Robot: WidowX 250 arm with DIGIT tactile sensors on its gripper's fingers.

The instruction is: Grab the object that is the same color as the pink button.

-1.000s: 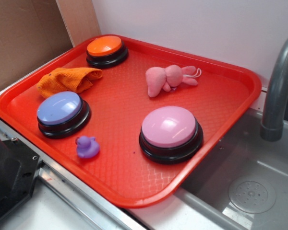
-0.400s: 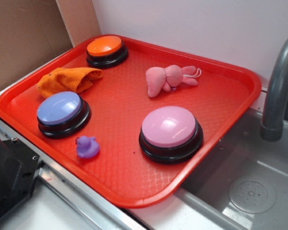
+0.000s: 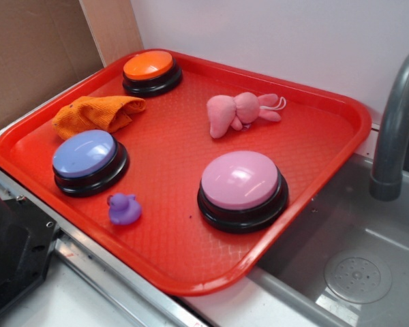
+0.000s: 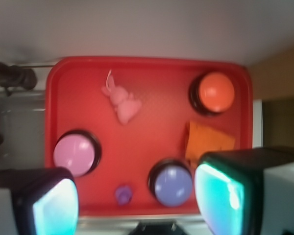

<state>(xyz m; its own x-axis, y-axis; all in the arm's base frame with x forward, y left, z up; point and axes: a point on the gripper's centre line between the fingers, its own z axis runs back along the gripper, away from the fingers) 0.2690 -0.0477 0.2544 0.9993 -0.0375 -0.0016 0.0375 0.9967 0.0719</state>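
One red tray (image 3: pixel 313 197) takes up most of the scene, sitting beside a grey sink basin (image 3: pixel 354 272) with a single grey faucet (image 3: pixel 395 129) rising at its back, by the wall. On the tray stand three domed push buttons on black bases: the pink button (image 3: pixel 240 180) nearest the sink, a lavender-blue button (image 3: pixel 85 154) toward the tray's opposite side, and an orange button (image 3: pixel 148 66) in the far corner. One orange cloth (image 3: pixel 95 112) lies crumpled between the orange and lavender-blue buttons, just beside the latter. One pink plush bunny (image 3: pixel 235 111) lies on its side on bare tray behind the pink button, apart from it, with its white loop cord trailing toward the wall. One small purple rubber duck (image 3: pixel 124 208) sits just beside the lavender-blue button, near the tray's front rim. In the wrist view the one tool (image 4: pixel 137 200) looks down on the whole tray from above, its two fingers (image 4: pixel 220 193) spread wide with nothing between them, on the edge opposite the bunny (image 4: pixel 121 104) and well apart from it. Against the earlier exterior pictures, every object on the tray lies where it was; nothing has shifted.
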